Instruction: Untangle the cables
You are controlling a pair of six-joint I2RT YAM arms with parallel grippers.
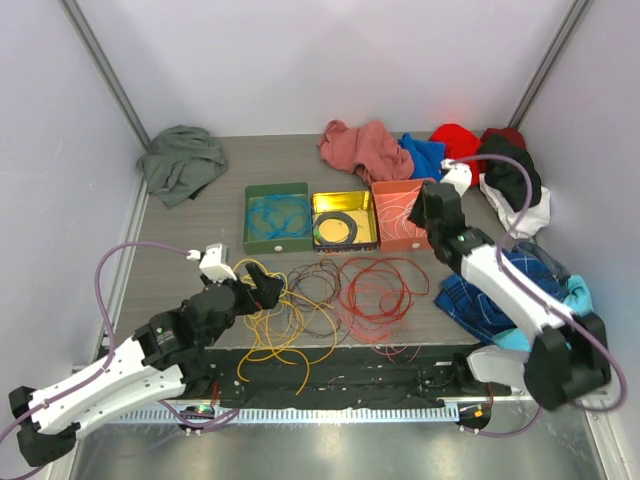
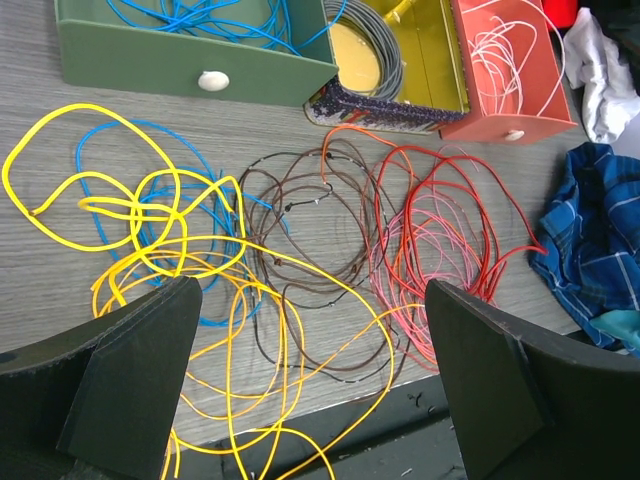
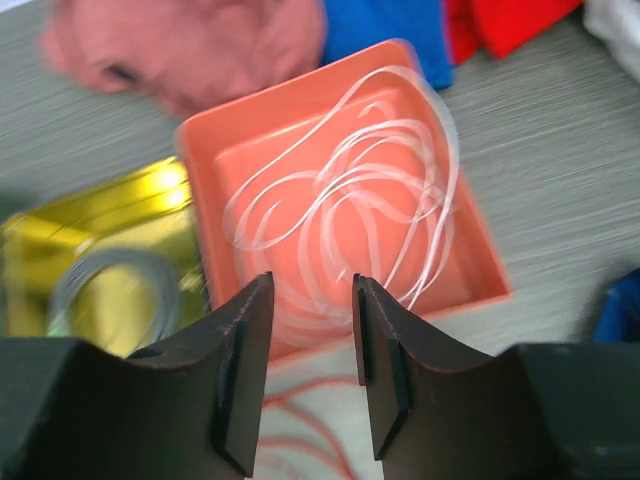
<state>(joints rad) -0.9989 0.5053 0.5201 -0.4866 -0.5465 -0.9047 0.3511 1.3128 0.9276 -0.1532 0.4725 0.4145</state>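
Since the left gripper (image 2: 312, 345) hangs wide open and empty over the heap, the step in hand looks like choosing one strand to lift. The cables (image 1: 320, 295) lie on the bench (image 1: 180, 260) at 6 o'clock from the trays. The yellow cable (image 2: 90, 185) and blue cable (image 2: 190, 225) are looped together at 9 o'clock of the heap. The brown cable (image 2: 315, 225) is in the middle, the red cable (image 2: 455, 215) at 3 o'clock and the orange cable (image 2: 236, 360) at 12 o'clock. A good pick, I judge, is an outer loop crossing few others, such as the yellow bow at the 9 o'clock edge. Pinching in the middle would likely drag several colours along. A slow lift, watching for snags, seems wise.

The right gripper (image 3: 312, 330) is partly closed, with a gap and nothing in it. It hangs over the orange tray (image 3: 470, 250), which holds a white cable (image 3: 350, 190).

The left wrist view shows how the strands interlace, which the top view cannot resolve. Only the top view shows both arms and the clothes (image 1: 365, 150) at 12 o'clock. The blurred right wrist view gives the closest look at the white loops.
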